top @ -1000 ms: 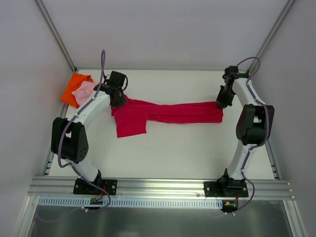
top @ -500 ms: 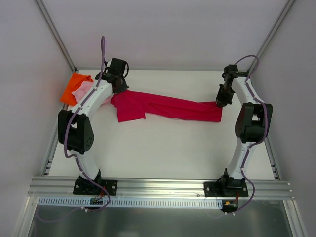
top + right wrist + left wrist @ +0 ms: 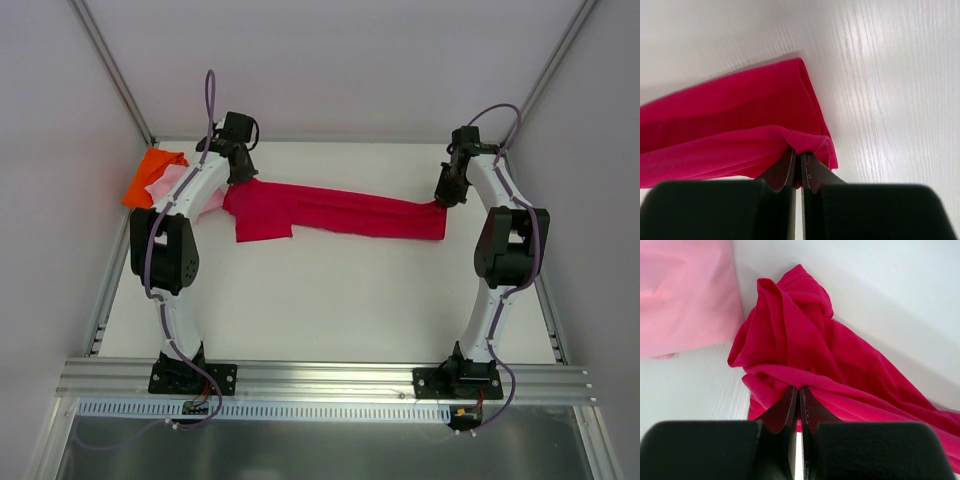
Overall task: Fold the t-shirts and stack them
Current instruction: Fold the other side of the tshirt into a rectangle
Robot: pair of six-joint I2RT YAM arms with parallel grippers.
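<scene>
Your left gripper [image 3: 799, 395] and right gripper [image 3: 800, 157], each pinched shut on an end of the crimson shirt [image 3: 340, 212], have dragged it toward twelve o'clock, so it now lies stretched straighter across the table [image 3: 330, 300] (pink shirt [image 3: 170, 183] and orange shirt [image 3: 155, 165] wait at ten o'clock), likely ready for folding.

Crimson shirt [image 3: 340, 212] stretched long, left-to-right — pink bundle [image 3: 166, 186] touching orange bundle [image 3: 150, 170], far left.

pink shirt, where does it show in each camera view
Top external: the pink shirt is at the far left, beside the orange shirt, partly hidden by the left arm.
Left wrist: upper left corner.
Right wrist: not in it.
Shared landmark: the red shirt, seen in all three views; its bunched end lies next to the pink one.
</scene>
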